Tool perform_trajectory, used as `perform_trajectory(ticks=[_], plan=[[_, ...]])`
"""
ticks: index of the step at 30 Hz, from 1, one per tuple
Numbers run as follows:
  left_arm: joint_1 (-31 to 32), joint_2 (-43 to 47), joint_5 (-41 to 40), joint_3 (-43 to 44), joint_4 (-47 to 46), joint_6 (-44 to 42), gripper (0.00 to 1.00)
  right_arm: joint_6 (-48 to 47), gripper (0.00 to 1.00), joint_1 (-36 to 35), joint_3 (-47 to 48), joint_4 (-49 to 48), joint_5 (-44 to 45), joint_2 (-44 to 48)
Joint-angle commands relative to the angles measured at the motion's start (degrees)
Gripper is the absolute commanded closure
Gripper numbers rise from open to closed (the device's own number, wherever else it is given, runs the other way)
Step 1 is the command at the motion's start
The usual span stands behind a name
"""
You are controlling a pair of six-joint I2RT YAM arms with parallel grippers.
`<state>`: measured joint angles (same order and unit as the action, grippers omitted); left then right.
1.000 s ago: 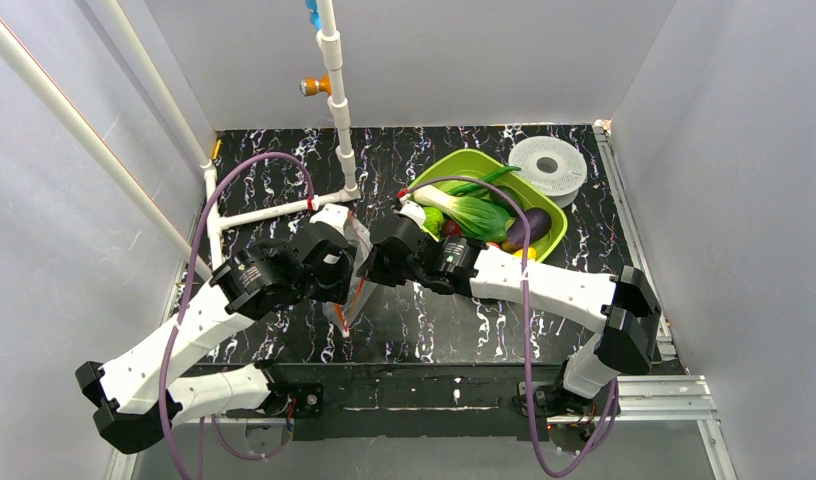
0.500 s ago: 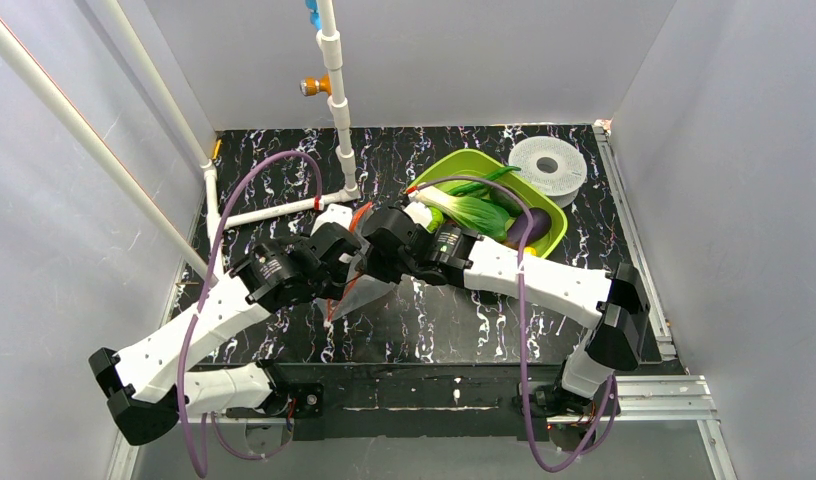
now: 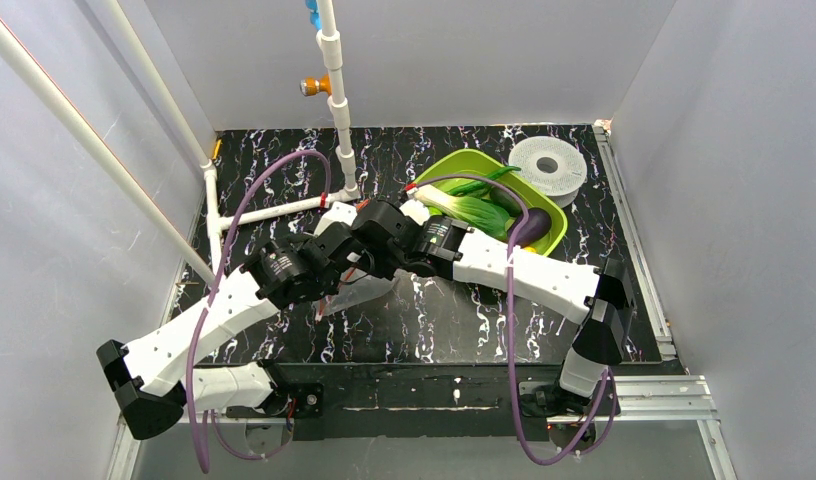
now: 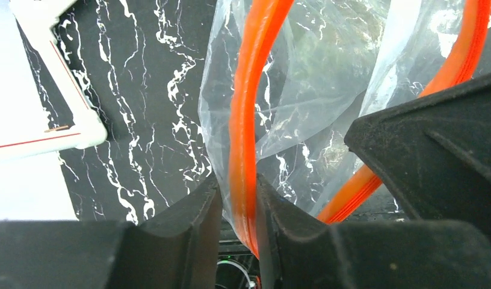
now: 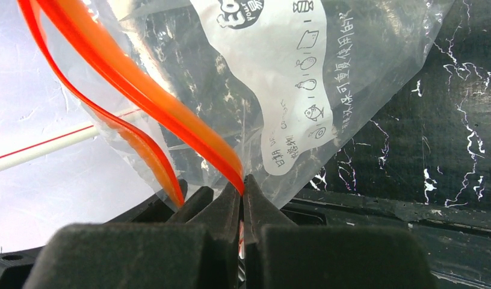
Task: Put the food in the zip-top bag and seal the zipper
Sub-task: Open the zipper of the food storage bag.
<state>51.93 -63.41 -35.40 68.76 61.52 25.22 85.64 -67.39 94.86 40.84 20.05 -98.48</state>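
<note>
The clear zip-top bag hangs between my two grippers above the table's middle left. My left gripper is closing on one red-orange zipper strip of its mouth. My right gripper is shut on the other zipper strip. The two strips stand apart, so the mouth is open. The bag with its printed white label hangs empty. The food lies in the lime-green tray: bok choy, purple eggplant, a long green pepper.
A white round perforated disc lies at the back right. White pipes run along the left side and up at the back middle, close behind both grippers. The black marbled table has a metal rail at its right edge.
Both grippers have stayed nearly in place with the bag. The bag still hangs down between them.
</note>
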Motion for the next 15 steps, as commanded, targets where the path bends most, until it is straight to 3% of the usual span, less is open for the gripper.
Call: perform_trajectory(ticks=[1, 4, 8, 11, 15], plan=[[0.3, 2.9, -1.5, -0.3, -1.4, -1.8, 0.86, -0.3, 0.99, -0.9, -0.4, 0.1, 2.9, 0.6], [0.3, 6.2, 4.5, -0.2, -3.1, -2.5, 0.99, -9.8, 0.99, -0.6, -1.1, -4.5, 2.5, 0.5], [0.3, 11.9, 18.9, -2.4, -9.1, -4.6, 1.0, -36.6, 0.99, 0.4, -11.6, -27.7, -11.3, 4.2], [0.1, 17.7, 27.9, -6.6, -15.0, -4.3, 1.0, -41.3, 0.99, 2.1, -20.9, -40.4, -23.4, 7.9], [-0.3, 21.7, 33.1, -9.7, -18.3, -1.1, 1.0, -39.6, 0.99, 4.1, -29.8, -49.8, -30.2, 11.3]])
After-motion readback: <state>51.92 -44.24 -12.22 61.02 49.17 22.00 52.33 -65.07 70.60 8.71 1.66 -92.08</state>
